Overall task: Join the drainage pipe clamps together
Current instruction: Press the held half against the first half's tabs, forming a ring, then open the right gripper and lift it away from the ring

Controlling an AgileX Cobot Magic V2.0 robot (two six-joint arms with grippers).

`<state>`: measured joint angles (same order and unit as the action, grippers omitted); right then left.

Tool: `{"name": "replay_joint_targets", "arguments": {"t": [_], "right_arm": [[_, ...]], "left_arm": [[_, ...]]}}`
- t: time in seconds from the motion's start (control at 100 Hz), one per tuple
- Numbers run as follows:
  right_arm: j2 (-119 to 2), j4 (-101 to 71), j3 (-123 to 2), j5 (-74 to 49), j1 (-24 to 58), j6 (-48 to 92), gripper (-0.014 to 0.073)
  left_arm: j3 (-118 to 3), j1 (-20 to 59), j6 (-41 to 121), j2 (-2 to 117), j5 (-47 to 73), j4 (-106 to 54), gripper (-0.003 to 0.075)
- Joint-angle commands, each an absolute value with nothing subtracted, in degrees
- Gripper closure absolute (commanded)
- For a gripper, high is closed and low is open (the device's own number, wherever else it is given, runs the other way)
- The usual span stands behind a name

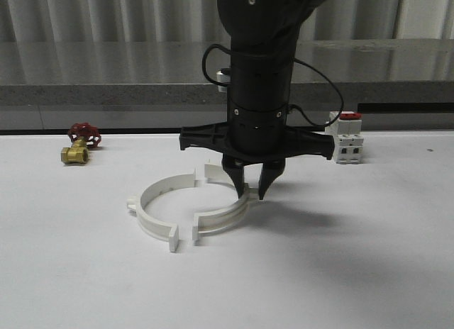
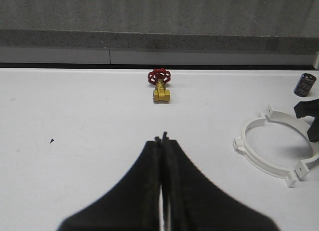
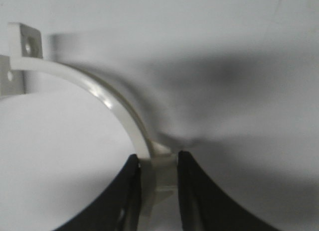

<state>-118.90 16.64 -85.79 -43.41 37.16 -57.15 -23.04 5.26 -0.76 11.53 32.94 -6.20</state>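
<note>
Two white drainage pipe clamps lie on the white table as a near-closed ring. In the front view the left clamp [image 1: 145, 215] and the right clamp [image 1: 223, 219] face each other with small gaps between their end flanges at front and back. My right gripper [image 1: 250, 192] points straight down, shut on the right clamp's outer tab [image 3: 164, 164]; the clamp's curved band [image 3: 99, 94] runs away from my right gripper [image 3: 158, 156]. My left gripper [image 2: 162, 139] is shut on nothing above bare table, well left of the left clamp [image 2: 261, 164].
A brass valve with a red handwheel [image 1: 80, 143] sits at the back left of the table [image 1: 71, 272]. A white breaker with a red top [image 1: 345, 136] stands at the back right. A grey ledge runs along the table's far edge.
</note>
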Motion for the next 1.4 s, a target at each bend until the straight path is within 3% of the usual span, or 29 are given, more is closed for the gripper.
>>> {"name": "replay_joint_targets", "arguments": {"t": [0.0, 0.55, 0.69, 0.81, 0.91, 1.39], "right_arm": [[-116.20, 17.76, -87.54, -42.34, 37.73, -57.25, 0.0484], [-116.54, 16.12, -87.54, -38.97, 39.12, -58.31, 0.0478], [-116.54, 16.12, -87.54, -38.97, 39.12, -58.15, 0.0358], [-116.54, 16.12, -87.54, -38.90, 39.12, -56.79, 0.0151], [-116.54, 16.12, -87.54, -38.96, 39.12, -55.99, 0.0036], [-114.87, 17.02, -89.27, -38.02, 39.12, -51.49, 0.0032]], "left_arm": [[-24.56, 5.21, -0.85, 12.03, 28.59, -7.01, 0.0740], [-24.56, 5.21, -0.85, 12.03, 28.59, -7.01, 0.0740], [-24.56, 5.21, -0.85, 12.03, 28.59, -7.01, 0.0740], [-24.56, 5.21, -0.85, 12.03, 28.59, -7.01, 0.0740], [-24.56, 5.21, -0.85, 12.03, 28.59, -7.01, 0.0740], [-24.56, 5.21, -0.85, 12.03, 28.59, -7.01, 0.0740]]}}
